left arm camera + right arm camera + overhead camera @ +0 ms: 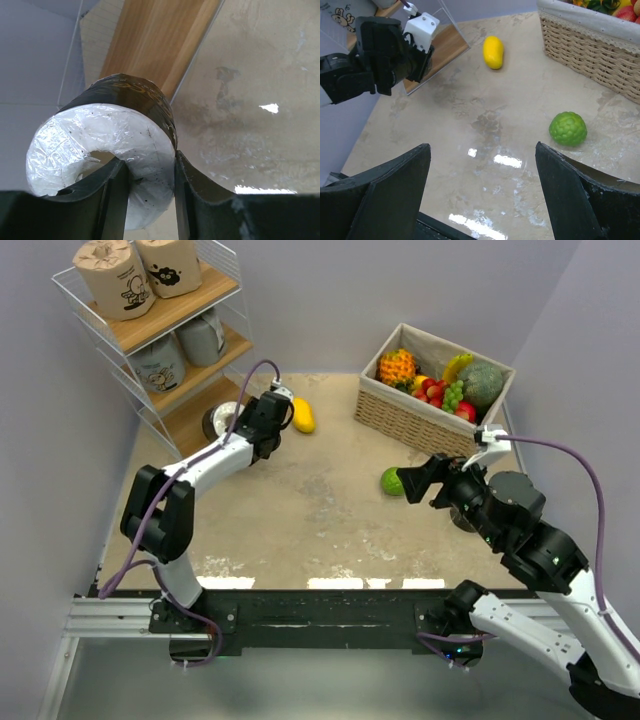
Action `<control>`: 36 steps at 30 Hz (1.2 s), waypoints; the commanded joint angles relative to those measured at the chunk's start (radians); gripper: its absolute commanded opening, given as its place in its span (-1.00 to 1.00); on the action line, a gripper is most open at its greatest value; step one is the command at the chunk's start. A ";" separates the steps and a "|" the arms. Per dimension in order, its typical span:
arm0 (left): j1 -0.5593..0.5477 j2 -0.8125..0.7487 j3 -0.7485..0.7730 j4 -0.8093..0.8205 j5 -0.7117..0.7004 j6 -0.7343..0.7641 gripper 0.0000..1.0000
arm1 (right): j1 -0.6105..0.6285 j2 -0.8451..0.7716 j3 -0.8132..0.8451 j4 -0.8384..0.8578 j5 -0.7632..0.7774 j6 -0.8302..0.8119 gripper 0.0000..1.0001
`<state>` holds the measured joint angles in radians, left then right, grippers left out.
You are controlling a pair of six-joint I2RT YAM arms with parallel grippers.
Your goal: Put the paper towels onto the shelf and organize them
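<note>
One risk we see: left gripper (150,167) clamps dark grey roll (100,135) by wall only; slick wrap may slip before bottom shelf board (150,40); right gripper (482,150) open, empty.

The top external camera sits above and behind the arm bases. It looks down and forward over the whole table (320,510), from its near edge to the shelf (150,335) in the far left corner and the wicker basket (400,415) in the far right.

The left wrist camera is very close, facing past the left gripper (150,170) at a dark grey roll (65,145), with a shelf board (155,40) beyond.

The right wrist camera looks through the right gripper (482,150) from the right side toward the far left corner, from farther off. With the overhead view it shares the mango (493,51), the lime (567,128) and the basket.
</note>
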<state>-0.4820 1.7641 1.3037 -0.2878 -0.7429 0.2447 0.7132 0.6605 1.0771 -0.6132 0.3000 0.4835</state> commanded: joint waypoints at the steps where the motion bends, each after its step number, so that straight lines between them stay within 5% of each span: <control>1: 0.032 0.040 0.045 0.199 -0.049 0.174 -0.30 | 0.000 -0.019 0.070 -0.036 0.011 0.007 0.78; 17: 0.140 0.132 0.039 0.311 -0.046 0.275 -0.27 | 0.000 -0.085 0.073 -0.083 0.059 0.015 0.79; 36: 0.210 0.226 0.078 0.367 -0.150 0.343 0.15 | 0.002 -0.127 0.119 -0.115 0.102 -0.014 0.79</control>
<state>-0.2939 2.0083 1.3334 -0.0074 -0.8173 0.5613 0.7132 0.5278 1.1458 -0.7124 0.3771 0.4892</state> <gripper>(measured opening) 0.552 0.892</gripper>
